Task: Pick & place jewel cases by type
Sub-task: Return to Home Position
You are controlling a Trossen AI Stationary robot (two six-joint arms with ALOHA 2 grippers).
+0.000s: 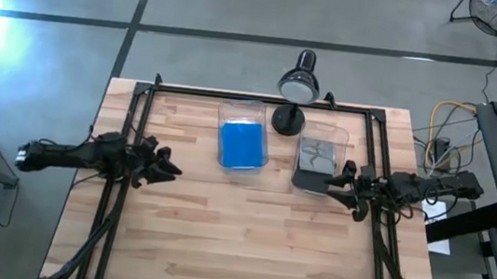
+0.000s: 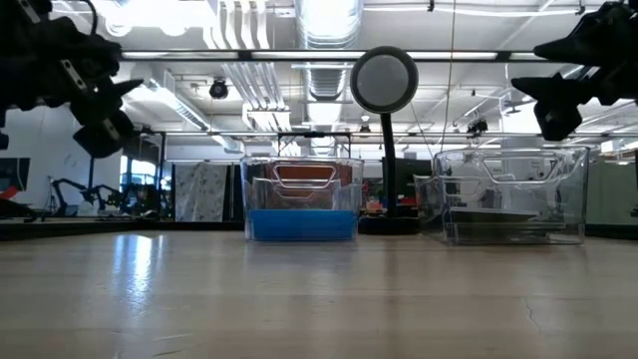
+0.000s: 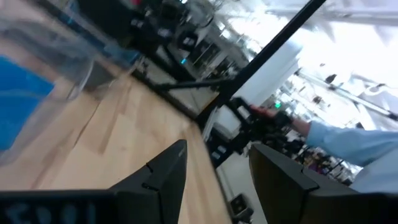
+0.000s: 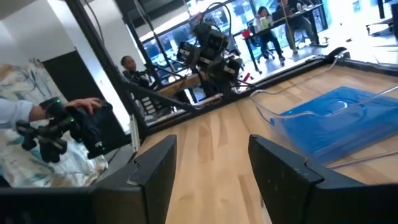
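The blue jewel cases (image 1: pixel 242 145) lie stacked in a clear bin (image 1: pixel 244 111) at the table's far middle; the stack also shows in the low view (image 2: pixel 301 224) and the right wrist view (image 4: pixel 339 121). Dark cases (image 1: pixel 316 166) lie in a second clear bin (image 1: pixel 326 130) to its right. My left gripper (image 1: pixel 170 167) hovers open over the table's left side, empty. My right gripper (image 1: pixel 336 180) hovers open beside the dark-case bin, empty. Both ride high above the table in the low view.
A black desk lamp (image 1: pixel 297 84) stands at the far edge between the bins, its base (image 1: pixel 287 119) on the table. A black frame rail (image 1: pixel 262 99) runs along the table's sides. Bare wood (image 1: pixel 237 241) spreads across the near half. A person's sleeve (image 3: pixel 348 140) shows beyond the table.
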